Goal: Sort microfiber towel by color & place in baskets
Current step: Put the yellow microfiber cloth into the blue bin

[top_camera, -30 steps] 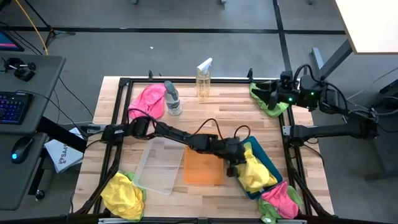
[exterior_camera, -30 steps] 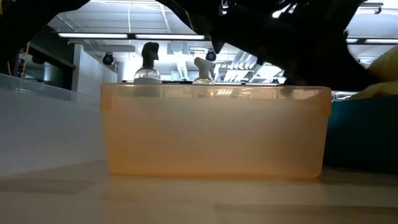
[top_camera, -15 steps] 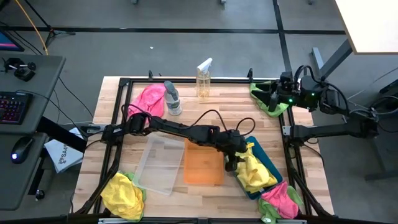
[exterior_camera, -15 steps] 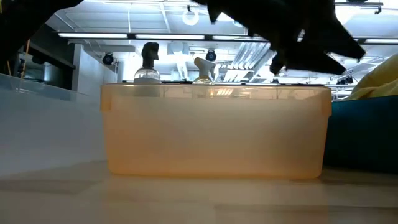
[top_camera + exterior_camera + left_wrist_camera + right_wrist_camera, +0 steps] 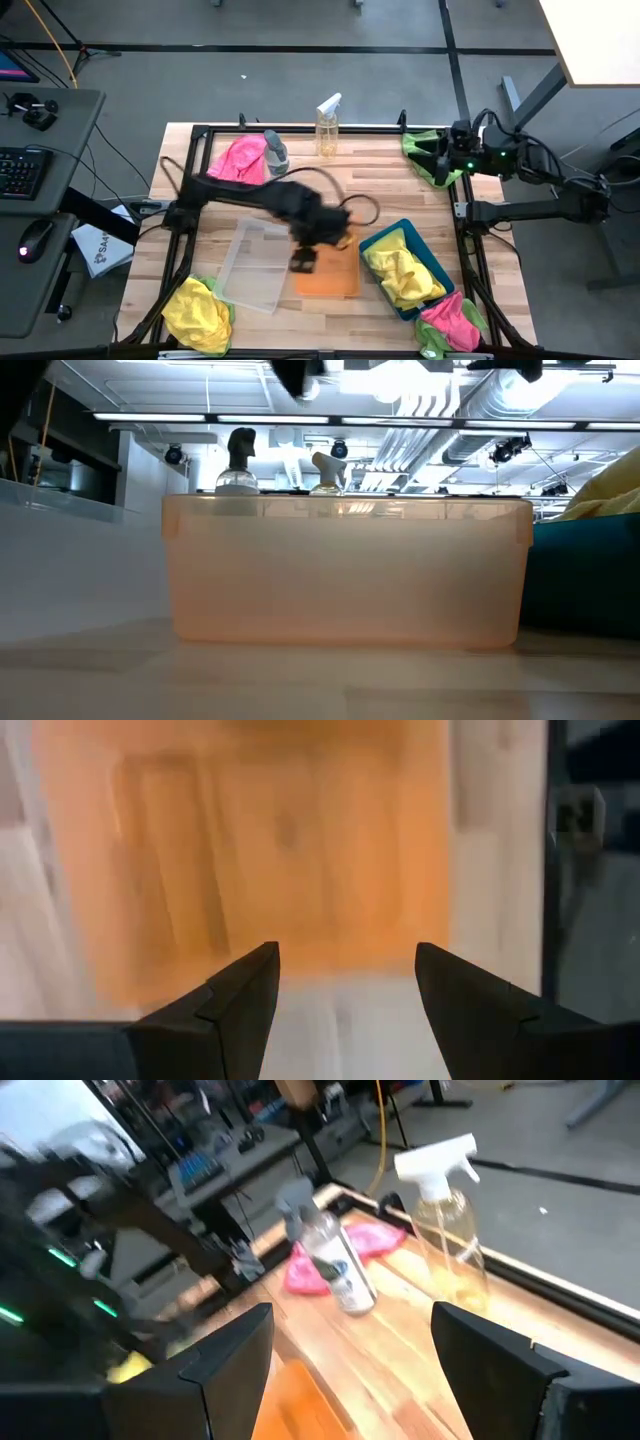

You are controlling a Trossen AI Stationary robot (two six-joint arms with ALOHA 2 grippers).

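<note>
Orange basket [image 5: 280,850] beneath parted left pincer [image 5: 345,982].

Two dark, near-black jointed arms make up the robot. Black cables loop along both. The left hand [image 5: 345,995] ends in two matte black, wedge-shaped fingers [image 5: 235,1005] with angled facets. The right hand [image 5: 350,1355] has matching dark tapered fingers, and a green light glows near its wrist.

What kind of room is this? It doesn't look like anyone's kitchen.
Probably a robotics lab or workshop. A framed wooden table stands on a bare concrete floor, a desk with a keyboard and mouse sits beside it, and exposed ducts and strip lights run overhead.
</note>
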